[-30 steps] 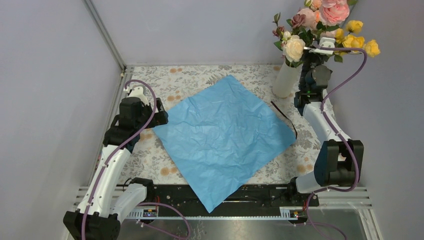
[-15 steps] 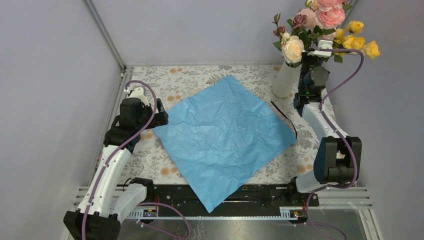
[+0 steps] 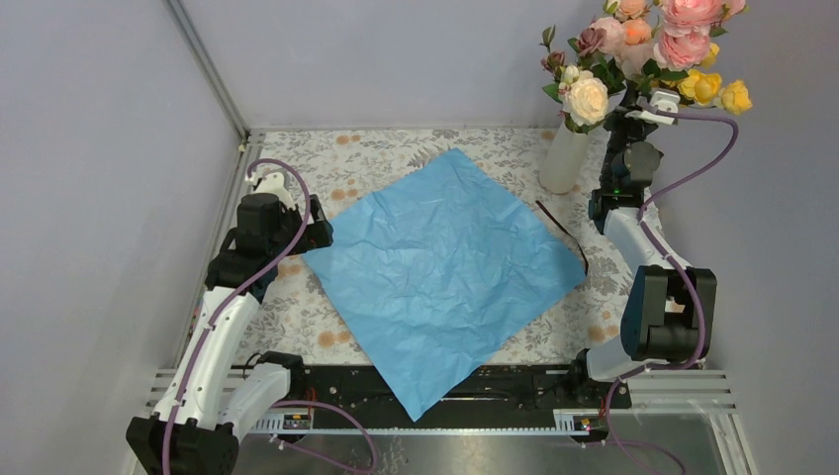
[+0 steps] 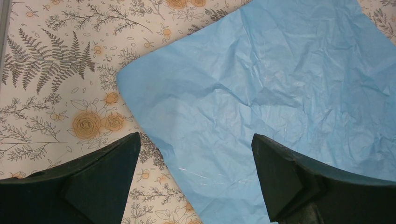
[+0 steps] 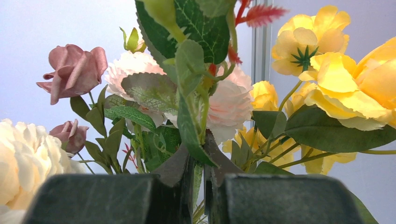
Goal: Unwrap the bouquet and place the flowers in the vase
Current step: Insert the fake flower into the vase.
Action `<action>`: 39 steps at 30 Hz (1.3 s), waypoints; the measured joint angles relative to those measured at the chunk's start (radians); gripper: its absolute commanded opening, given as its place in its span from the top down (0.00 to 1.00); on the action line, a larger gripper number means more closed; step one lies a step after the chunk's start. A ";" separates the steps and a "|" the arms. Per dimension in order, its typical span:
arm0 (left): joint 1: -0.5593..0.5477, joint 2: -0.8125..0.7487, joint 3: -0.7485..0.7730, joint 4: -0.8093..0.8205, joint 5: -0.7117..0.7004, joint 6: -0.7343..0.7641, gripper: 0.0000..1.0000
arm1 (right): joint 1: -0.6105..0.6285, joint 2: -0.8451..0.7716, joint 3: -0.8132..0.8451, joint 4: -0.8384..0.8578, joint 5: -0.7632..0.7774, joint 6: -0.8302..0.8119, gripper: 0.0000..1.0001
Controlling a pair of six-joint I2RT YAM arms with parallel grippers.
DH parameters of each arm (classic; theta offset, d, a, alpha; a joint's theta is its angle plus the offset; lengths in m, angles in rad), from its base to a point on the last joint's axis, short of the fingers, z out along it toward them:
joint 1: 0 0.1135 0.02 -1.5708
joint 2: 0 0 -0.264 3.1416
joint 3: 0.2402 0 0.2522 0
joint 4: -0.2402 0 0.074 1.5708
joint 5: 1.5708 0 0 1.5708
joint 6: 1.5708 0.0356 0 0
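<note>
Right gripper (image 5: 200, 172): its two dark fingers are pressed nearly together, pinching a few thin green stems and a leaf of the flowers (image 5: 205, 98) btwn them. In the wrist view, blooms crowd close around the fingers: dusty pink rosebuds at left, a cream rose at the lower left edge, pale pink roses in the middle, yellow roses at right, w/ broad green leaves throughout.

From above, the right arm reaches up at the far right corner of the table, w/ its gripper buried in the foliage. The bunch sits above the vase (image 3: 564, 158), a slim cream cylinder standing on the tablecloth (image 3: 386, 148) near the back wall. The stems run down to the vase mouth; can't tell how deep they go.

Left gripper (image 4: 195, 137): fingers spread wide, holding nothing. It hangs over the left corner of the blue paper (image 3: 445, 262), apart from it.

The paper lies flat and crinkled, opened out as a diamond across the middle of the floral-print cloth; its near corner overhangs the table's front edge. A thin dark ribbon (image 3: 564, 230) lies on the cloth just beside the paper's right edge, btwn paper and right arm.
</note>
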 measured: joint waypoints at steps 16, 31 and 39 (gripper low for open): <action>0.003 0.000 0.000 0.006 0.007 0.000 0.01 | -0.007 -0.012 0.175 -0.299 -0.152 -0.039 0.98; 0.005 0.022 0.000 0.007 0.008 0.000 0.01 | -0.008 0.035 0.149 -0.174 -0.094 -0.040 0.98; 0.010 0.029 0.000 0.007 0.008 0.000 0.01 | -0.010 0.072 0.157 -0.126 -0.091 -0.021 0.98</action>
